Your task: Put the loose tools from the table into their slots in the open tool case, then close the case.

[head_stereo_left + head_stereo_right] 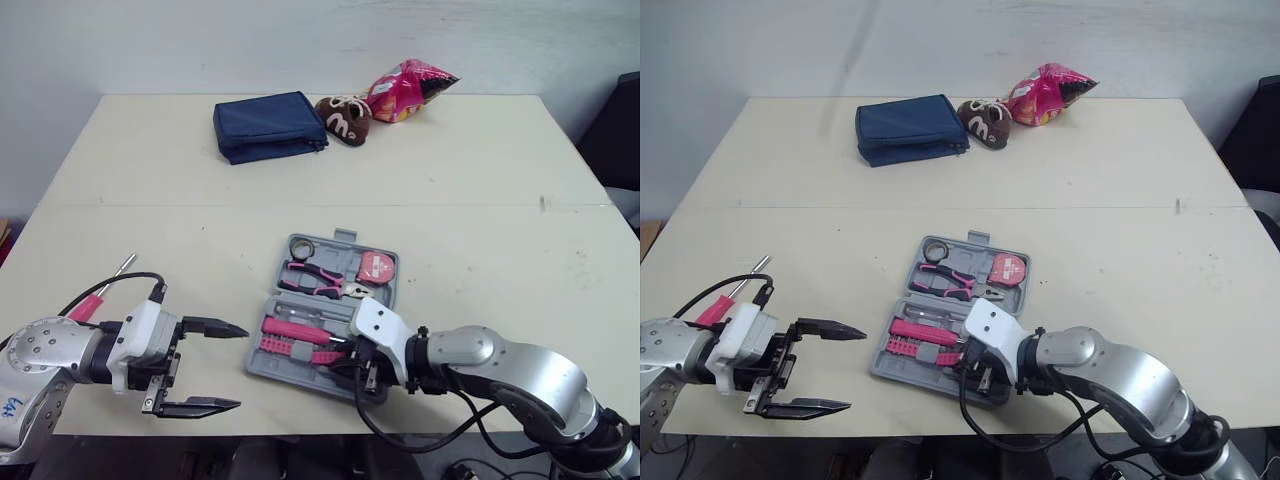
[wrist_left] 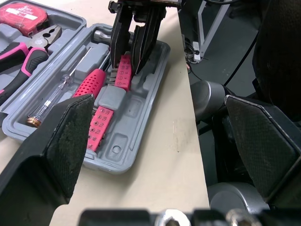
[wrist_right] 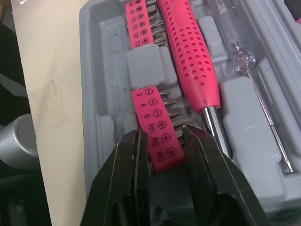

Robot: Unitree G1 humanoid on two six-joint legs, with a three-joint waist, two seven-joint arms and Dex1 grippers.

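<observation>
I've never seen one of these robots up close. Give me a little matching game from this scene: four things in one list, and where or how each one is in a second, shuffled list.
Things:
1. navy pouch
2. red tape measure
3. left gripper
4. right gripper

Places or states:
A. shut on the pink bit strip
B. far side of the table, next to the brown shoe
C. open, holding nothing, left of the tool case
D. lying in the case's far half

Pairs: 1-B, 2-D, 3-C, 4-A.
</observation>
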